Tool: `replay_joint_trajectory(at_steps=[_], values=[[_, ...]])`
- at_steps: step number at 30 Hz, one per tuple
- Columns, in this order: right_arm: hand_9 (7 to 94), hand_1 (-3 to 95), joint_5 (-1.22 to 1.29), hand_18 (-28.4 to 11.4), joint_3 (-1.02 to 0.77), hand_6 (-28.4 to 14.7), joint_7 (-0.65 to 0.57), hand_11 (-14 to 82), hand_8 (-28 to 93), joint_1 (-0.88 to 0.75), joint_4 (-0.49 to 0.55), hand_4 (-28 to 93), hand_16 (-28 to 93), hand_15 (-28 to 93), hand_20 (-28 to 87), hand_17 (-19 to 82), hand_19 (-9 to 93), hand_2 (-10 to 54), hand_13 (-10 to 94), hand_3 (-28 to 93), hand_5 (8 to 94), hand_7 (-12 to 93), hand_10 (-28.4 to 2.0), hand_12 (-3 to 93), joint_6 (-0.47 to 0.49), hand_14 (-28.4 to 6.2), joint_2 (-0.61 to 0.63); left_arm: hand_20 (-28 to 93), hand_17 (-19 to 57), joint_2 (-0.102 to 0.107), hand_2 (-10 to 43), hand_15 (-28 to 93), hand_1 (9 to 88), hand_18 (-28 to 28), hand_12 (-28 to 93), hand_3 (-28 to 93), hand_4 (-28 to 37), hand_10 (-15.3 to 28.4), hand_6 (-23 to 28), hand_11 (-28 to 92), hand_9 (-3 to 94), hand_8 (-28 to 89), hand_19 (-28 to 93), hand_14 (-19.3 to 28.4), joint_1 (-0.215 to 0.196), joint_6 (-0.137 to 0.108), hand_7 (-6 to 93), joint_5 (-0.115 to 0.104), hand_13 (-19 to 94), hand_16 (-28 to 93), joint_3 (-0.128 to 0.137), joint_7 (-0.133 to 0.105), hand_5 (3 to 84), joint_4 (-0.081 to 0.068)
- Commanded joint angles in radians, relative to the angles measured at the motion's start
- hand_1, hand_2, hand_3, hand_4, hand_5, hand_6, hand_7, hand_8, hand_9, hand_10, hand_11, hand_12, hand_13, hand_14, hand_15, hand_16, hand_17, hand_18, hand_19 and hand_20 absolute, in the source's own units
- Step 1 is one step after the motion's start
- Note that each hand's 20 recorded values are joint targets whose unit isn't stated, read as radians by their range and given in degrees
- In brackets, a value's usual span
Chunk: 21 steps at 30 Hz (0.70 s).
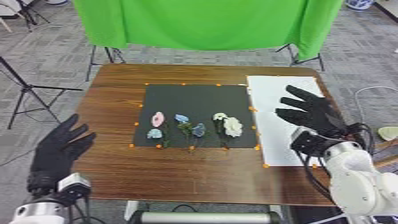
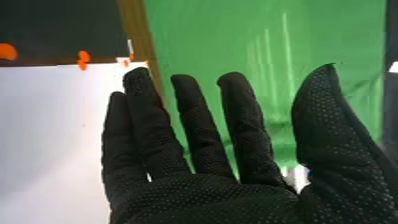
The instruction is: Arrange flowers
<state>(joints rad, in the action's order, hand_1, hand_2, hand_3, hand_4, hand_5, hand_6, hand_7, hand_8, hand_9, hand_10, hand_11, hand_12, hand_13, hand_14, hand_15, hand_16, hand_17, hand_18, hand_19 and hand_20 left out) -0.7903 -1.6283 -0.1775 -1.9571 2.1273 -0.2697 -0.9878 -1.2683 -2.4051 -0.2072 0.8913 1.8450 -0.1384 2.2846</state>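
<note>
— Flowers are lying toward the black mat's near edge, stems blurring!
— Left hand and right hand are hovering open, empty, by the tabletop's left and right edges; a cut-off bowl-like thing is sitting beyond the right!

Beyond the obstructing flowers, black mat offers passage.
</note>
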Motion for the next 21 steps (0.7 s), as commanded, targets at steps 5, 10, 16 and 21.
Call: replay_joint_trajectory(at_steps=[5, 10, 16, 21], values=[[48.9, 16.7, -0.049, -22.2, -0.107, 1.4, 0.035, 12.2, -15, -0.123, -0.005, -24, 13, 29, 20, 6, 52, 10.9, 39, 93, 45.8, 19, -16.2, 11.9, 0.028, -20.9, -0.023, -25, -4.5, -0.053, 5.9, 43, 22.4, 28.4, 9, 81, -21.9, 18.3, 7.8, 22, 34.8, -9, 69, 25.9, 0.014, 0.072, 11.4, 0.006, 28, -8, 0.060, 0.049, 36.9, -0.010], [49.0, 16.6, -0.085, -22.1, -0.188, 1.5, 0.036, 12.3, -15, -0.169, -0.003, -23, 12, 29, 20, 6, 52, 11.0, 39, 93, 45.8, 19, -16.3, 11.9, 0.129, -20.9, -0.117, -23, -4.9, -0.056, 5.6, 42, 22.5, 28.4, 9, 81, -21.7, 18.4, 7.9, 22, 35.0, -9, 67, 25.9, 0.015, 0.074, 11.3, 0.004, 28, -7, 0.068, 0.049, 37.0, -0.011], [49.2, 16.6, -0.064, -21.9, -0.177, 1.6, 0.075, 12.3, -15, -0.176, -0.009, -23, 12, 30, 20, 6, 52, 11.0, 39, 93, 45.9, 19, -16.2, 11.9, 0.098, -20.8, -0.083, -21, -5.1, -0.055, 5.2, 42, 22.8, 28.4, 9, 81, -21.4, 18.6, 7.9, 22, 35.1, -9, 66, 26.0, 0.010, 0.071, 11.1, -0.027, 28, -7, 0.069, 0.023, 37.1, -0.011], [49.4, 16.6, -0.043, -21.7, -0.152, 1.8, 0.097, 12.3, -16, -0.173, -0.016, -23, 12, 30, 20, 6, 52, 11.0, 39, 93, 46.2, 19, -16.0, 11.8, 0.063, -20.7, -0.040, -20, -5.4, -0.042, 5.2, 42, 22.9, 28.4, 9, 81, -21.2, 18.9, 8.0, 21, 35.2, -9, 65, 26.1, 0.010, 0.073, 11.1, -0.051, 28, -7, 0.062, -0.007, 37.1, -0.014]])
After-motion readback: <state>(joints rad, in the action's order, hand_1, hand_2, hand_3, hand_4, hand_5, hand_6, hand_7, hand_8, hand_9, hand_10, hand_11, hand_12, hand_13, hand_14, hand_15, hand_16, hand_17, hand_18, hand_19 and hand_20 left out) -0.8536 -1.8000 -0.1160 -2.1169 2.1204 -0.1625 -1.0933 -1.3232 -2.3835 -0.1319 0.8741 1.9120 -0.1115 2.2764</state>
